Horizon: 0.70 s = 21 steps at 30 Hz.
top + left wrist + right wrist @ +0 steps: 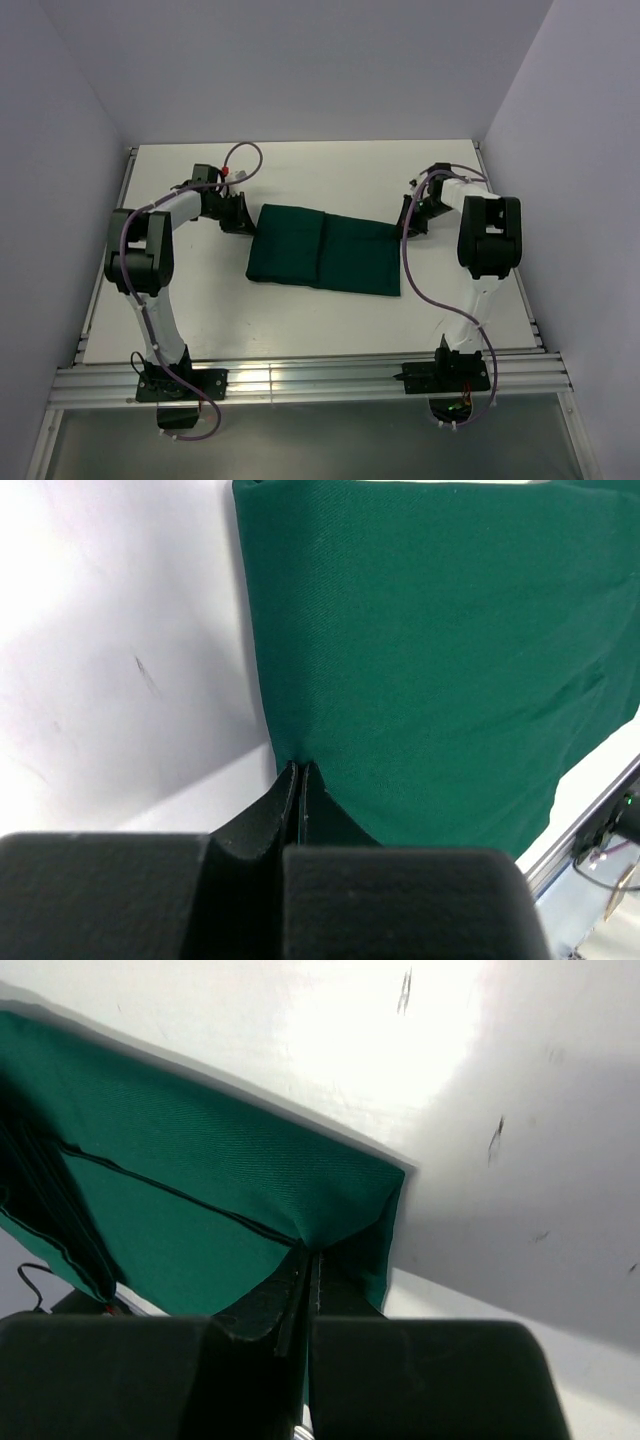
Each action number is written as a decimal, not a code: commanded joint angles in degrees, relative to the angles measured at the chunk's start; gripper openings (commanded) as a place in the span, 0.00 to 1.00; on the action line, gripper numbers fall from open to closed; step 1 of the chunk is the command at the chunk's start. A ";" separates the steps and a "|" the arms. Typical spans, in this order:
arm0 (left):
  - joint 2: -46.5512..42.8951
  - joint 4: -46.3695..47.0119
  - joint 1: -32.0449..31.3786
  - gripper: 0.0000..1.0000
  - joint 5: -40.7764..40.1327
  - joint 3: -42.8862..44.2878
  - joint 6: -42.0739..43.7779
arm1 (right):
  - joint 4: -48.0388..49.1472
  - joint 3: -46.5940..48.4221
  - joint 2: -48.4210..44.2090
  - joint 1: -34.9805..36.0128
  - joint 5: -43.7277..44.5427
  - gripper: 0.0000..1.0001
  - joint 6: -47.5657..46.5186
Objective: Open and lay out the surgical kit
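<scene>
- At the centre of the frame, the dark green cloth wrap [325,250] lies folded on the table [200,300].
- At its left edge, the left gripper [240,216] pinches the cloth.
- At its upper right corner, the right gripper [408,226] pinches the cloth too.

Mid-frame on the tabletop [300,320], cloth wrap [325,250], left end effector [243,222] at its upper-left corner, right end effector [408,228] at its upper-right corner

We see the right gripper [306,1258] pinching a corner of the green cloth wrap [190,1160] — scuffed white table [500,1220] beyond it.
</scene>
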 commanded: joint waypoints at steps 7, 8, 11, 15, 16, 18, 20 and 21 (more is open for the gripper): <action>5.39 4.52 0.55 0.00 -0.94 11.38 -3.36 | 1.76 12.06 5.37 0.24 0.41 0.00 2.41; 5.66 4.34 0.55 0.00 -1.29 11.91 -3.19 | 1.76 12.51 5.64 0.24 0.41 0.00 2.84; 6.10 2.41 0.63 0.09 -3.66 14.28 -1.78 | 1.67 13.48 6.17 0.24 0.40 0.00 3.37; -0.03 5.12 0.55 0.69 -11.12 11.76 -0.02 | 0.79 14.18 5.74 0.24 0.49 0.14 3.02; -3.10 5.74 0.55 0.74 -14.19 11.48 0.85 | 0.44 14.45 5.56 0.24 0.75 0.22 3.02; -5.66 4.79 0.11 0.85 -16.75 12.61 1.82 | 0.44 14.71 4.51 0.24 0.49 0.49 3.11; -9.01 2.60 -0.77 0.99 -21.04 14.19 3.84 | 0.18 14.80 3.54 0.24 -0.55 0.61 3.29; -10.06 1.54 -2.42 0.99 -22.38 14.81 6.11 | 0.00 15.06 2.49 0.15 -0.82 0.72 3.37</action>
